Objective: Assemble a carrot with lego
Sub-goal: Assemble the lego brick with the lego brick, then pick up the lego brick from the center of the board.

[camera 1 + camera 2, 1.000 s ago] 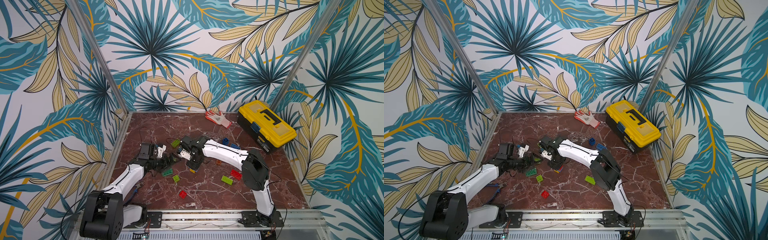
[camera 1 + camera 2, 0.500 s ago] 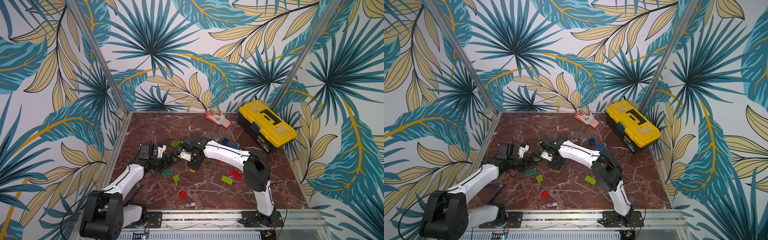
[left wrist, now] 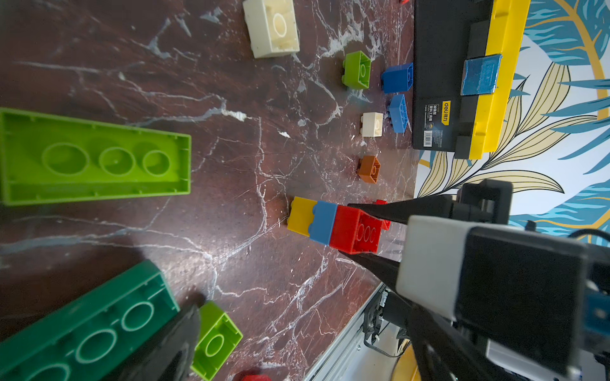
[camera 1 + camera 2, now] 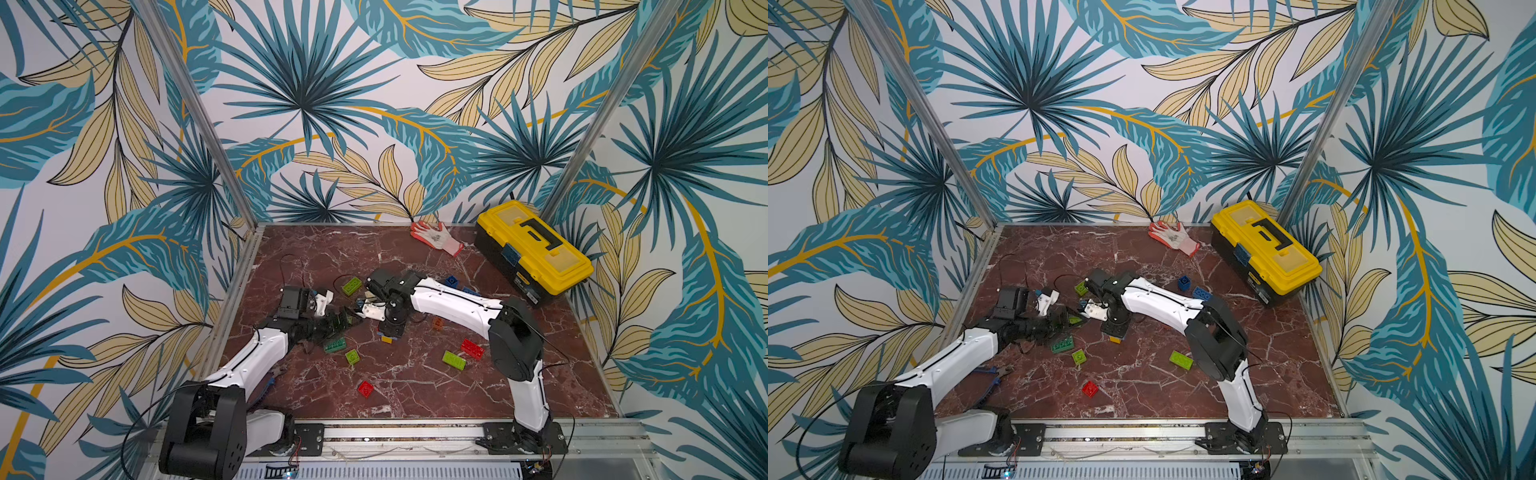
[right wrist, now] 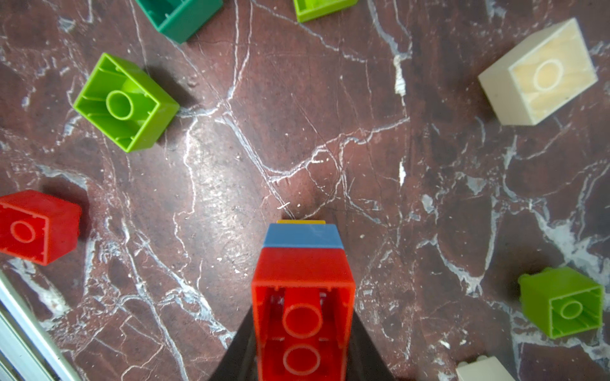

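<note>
surface: marble table (image 4: 415,392) | on it: lego (image 4: 454,360), toolbox (image 4: 534,249), glove (image 4: 436,237)

A robotics lab test cell: a marbled red-brown worktop (image 4: 415,395) boxed in by aluminium posts (image 4: 199,116) and leaf-print wall panels (image 4: 374,83), two white robot arms (image 4: 453,303) bolted to a metal rail (image 4: 415,434) at its front edge, and a yellow toolbox (image 4: 536,249) and work glove (image 4: 436,237) at the back.
</note>
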